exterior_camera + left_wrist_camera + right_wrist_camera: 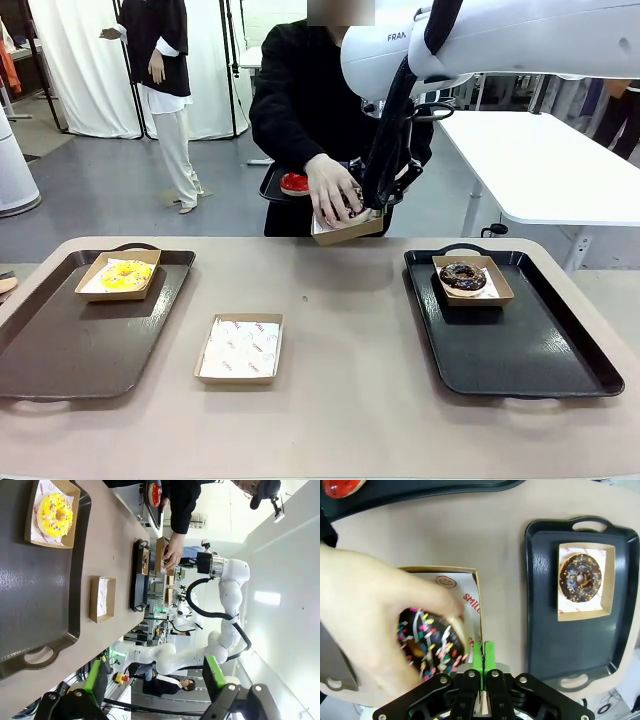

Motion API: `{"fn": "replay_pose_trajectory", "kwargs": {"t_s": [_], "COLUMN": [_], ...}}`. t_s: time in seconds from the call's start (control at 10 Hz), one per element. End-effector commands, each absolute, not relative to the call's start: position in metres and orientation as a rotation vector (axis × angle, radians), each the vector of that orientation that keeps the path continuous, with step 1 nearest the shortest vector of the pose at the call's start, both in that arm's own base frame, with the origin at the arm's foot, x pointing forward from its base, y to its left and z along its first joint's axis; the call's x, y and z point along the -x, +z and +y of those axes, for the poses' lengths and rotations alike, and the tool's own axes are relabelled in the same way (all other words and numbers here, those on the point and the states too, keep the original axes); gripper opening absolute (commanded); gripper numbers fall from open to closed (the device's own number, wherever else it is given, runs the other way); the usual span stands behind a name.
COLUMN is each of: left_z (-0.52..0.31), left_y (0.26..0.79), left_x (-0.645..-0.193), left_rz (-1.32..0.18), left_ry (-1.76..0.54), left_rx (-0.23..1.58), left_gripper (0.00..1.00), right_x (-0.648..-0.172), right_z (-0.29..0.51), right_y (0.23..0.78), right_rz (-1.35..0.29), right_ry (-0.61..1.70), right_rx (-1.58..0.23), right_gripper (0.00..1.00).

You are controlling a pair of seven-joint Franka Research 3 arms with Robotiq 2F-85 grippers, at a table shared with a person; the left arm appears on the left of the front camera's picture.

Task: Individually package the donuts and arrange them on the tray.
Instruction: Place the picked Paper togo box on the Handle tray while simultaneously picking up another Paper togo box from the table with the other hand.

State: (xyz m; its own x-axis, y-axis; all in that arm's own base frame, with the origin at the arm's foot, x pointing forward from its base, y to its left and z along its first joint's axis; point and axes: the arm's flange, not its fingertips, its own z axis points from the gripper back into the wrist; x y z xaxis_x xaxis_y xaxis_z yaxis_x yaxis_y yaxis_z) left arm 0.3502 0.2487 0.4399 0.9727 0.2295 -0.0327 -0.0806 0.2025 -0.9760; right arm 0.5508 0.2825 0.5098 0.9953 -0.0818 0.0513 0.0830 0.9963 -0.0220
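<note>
**A:** Where do we stand, nearest first?

**B:** The left gripper (154, 672) is held clear of the left tray (60, 350), jaws spread wide with nothing between them. On the table (350, 420) between the two trays lies an empty box (240, 347), lined and ready.

**A:** And on the trays?

**B:** The yellow donut (126, 274) sits boxed at the left tray's far corner. The chocolate donut (462, 276) sits boxed at the far end of the right tray (530, 350). I'd count those two as done.

**A:** The third?

**B:** In progress. At the table's far edge the right gripper (482, 652) is clenched on one wall of the held box (345, 232). The person's hand (330, 185) has the sprinkle donut (432, 647) over that box. I can't tell whether it is seated yet.

**A:** And the last one?

**B:** The red donut (294, 182) lies unboxed on the far tray (272, 185), beside the person.

**A:** So what's left?

**B:** As I judge it, about half. The held box has to reach a tray, then the red donut needs the empty box and its own place.
</note>
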Motion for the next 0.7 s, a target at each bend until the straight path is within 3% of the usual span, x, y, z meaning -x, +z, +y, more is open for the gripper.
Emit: {"fn": "replay_pose_trajectory", "kwargs": {"t_s": [0.0, 0.6], "left_z": [0.2491, 0.2491], "left_y": [0.4426, 0.4426], "left_x": [-0.3458, -0.3458], "left_rz": [-0.123, -0.123], "left_ry": [0.21, 0.21], "left_rx": [1.34, 1.34], "left_gripper": [1.0, 1.0], "right_x": [-0.5486, -0.5486], "right_z": [0.2822, 0.2822], "right_y": [0.512, 0.512], "right_rz": [-0.038, -0.038], "right_ry": [-0.102, -0.102], "right_rx": [0.014, 0.014], "right_gripper": [0.0, 0.0]}}
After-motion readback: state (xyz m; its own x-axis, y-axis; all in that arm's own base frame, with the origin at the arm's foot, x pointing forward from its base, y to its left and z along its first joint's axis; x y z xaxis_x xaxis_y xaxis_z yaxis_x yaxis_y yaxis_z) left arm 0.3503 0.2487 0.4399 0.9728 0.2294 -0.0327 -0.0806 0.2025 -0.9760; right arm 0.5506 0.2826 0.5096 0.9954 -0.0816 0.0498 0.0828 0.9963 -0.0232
